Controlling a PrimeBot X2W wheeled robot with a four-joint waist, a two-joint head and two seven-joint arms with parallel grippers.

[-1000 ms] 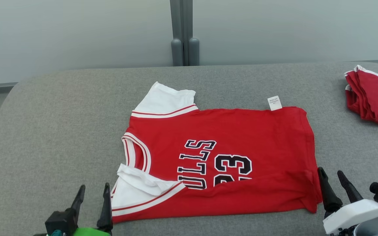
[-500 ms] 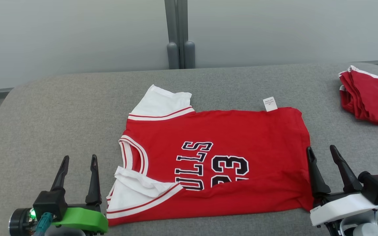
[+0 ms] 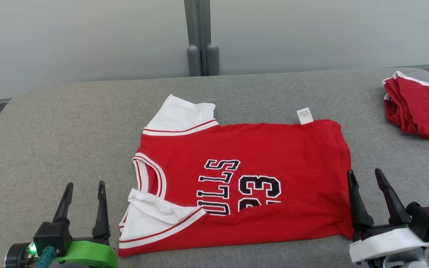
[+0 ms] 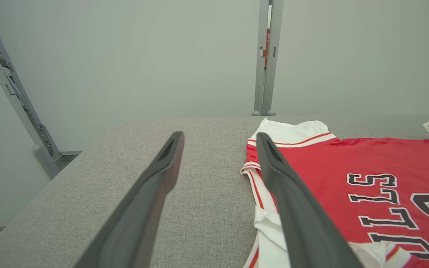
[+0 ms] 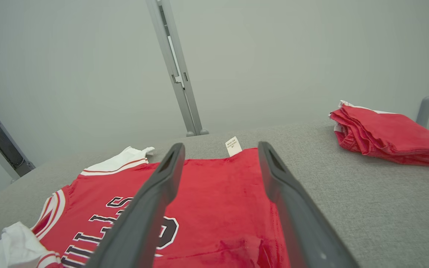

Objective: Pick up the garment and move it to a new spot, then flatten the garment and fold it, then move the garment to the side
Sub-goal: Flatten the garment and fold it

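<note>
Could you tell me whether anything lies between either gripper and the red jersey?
Nothing visible does. The left gripper and right gripper flank the jersey, jaws open, with bare grey surface in between. The folded red pile lies at the far right, clear of both.

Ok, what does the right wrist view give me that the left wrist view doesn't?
Right wrist view, not left: the folded red pile on the right side of the table, the hem end of the jersey, and the open right gripper. Left wrist view, not right: the open left gripper at the collar end. Both: the jersey, its white label and the grey table.
</note>
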